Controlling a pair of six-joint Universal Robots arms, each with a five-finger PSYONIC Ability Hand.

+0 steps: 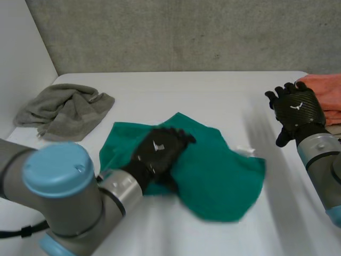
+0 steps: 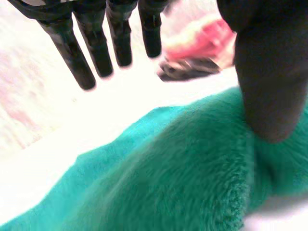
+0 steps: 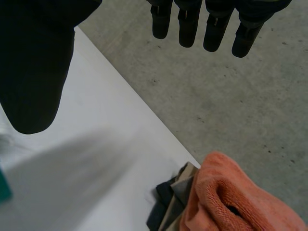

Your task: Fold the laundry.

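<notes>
- My left hand [image 1: 160, 152] moves palm down above the teal-green fleecy cloth [image 1: 218, 176], near its middle. The fingers [image 2: 96, 53] are straight and released, reaching out above the pile. My thumb hangs over a soft hump of the fabric without pinching it.
- The teal-green fleecy cloth is spread in a loose, uneven shape on the smooth white surface [image 1: 176, 96]. It has rounded bulges, one corner drawn out to the right, and a deep, fuzzy nap.
- My right hand [image 1: 297, 109] is raised to the right of the green cloth, well apart from it. Its fingers [image 3: 187, 24] are straight and relaxed, and they hold nothing.
- A salmon-orange terry towel [image 3: 231, 197] with a looped, nubby weave and thick rolled folds sits farther right of the green cloth, past my right hand. It rests on a few darker flat fabrics [image 3: 168, 204].
- A grey towel [image 1: 64, 112], rumpled into a low heap with a ribbed band along one edge, lies to the left of the green cloth and farther back, not touching it.
- A rough, speckled grey concrete wall [image 1: 186, 32] rises beyond the green cloth.
</notes>
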